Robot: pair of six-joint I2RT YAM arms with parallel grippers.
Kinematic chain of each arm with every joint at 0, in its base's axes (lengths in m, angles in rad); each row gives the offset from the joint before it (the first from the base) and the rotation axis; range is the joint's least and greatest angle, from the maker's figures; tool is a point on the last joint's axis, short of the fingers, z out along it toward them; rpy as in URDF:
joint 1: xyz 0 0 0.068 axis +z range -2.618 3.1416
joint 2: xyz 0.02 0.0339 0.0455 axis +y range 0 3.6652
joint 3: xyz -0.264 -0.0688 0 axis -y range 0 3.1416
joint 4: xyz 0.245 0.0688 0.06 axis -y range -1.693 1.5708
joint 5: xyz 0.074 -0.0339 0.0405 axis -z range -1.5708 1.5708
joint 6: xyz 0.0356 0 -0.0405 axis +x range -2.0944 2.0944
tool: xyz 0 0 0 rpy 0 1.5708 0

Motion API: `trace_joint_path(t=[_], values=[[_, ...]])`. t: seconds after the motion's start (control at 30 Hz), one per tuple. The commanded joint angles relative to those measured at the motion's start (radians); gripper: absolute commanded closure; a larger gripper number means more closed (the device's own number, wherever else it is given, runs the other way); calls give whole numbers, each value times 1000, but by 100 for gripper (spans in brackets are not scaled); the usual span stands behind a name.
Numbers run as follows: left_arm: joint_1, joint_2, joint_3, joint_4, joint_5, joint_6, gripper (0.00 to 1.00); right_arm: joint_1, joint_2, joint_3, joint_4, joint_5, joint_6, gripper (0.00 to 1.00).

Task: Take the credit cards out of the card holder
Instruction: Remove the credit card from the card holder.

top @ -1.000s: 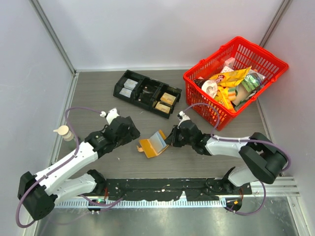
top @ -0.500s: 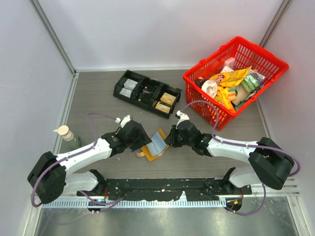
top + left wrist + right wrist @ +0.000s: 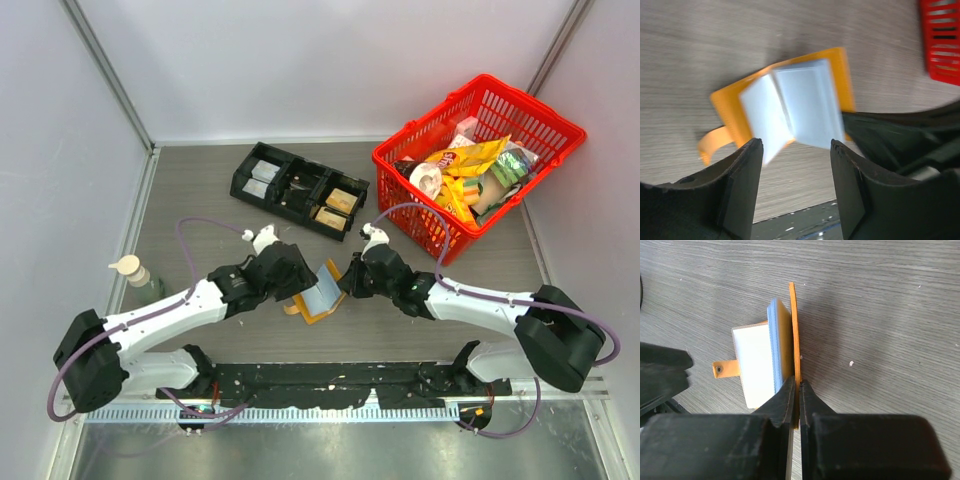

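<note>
The card holder (image 3: 318, 293) is on the table (image 3: 200, 200), between the two arms. The right end effector (image 3: 796, 386) is closed tightly on the edge of its orange cover, which stands upright, and the pale panels lean away from this cover. The left end effector (image 3: 796, 150) is open with a wide gap. Its fingers (image 3: 742, 185) stand at both sides of the lower edge of the pale panels and grip nothing. A black tray (image 3: 298, 190) and a red basket (image 3: 400, 185) stand further back.
</note>
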Motion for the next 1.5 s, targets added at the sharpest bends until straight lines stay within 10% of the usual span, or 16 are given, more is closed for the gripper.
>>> trace_joint_path(t=[0.0,0.37,1.47], values=[[-42,23,104,31,-77,34,43,6,-15,4,22,21,-5,99],[-45,259,110,195,-14,-3,48,6,-3,-16,47,13,9,99],[-65,172,-13,110,-55,-37,59,5,-12,-33,53,33,10,99]])
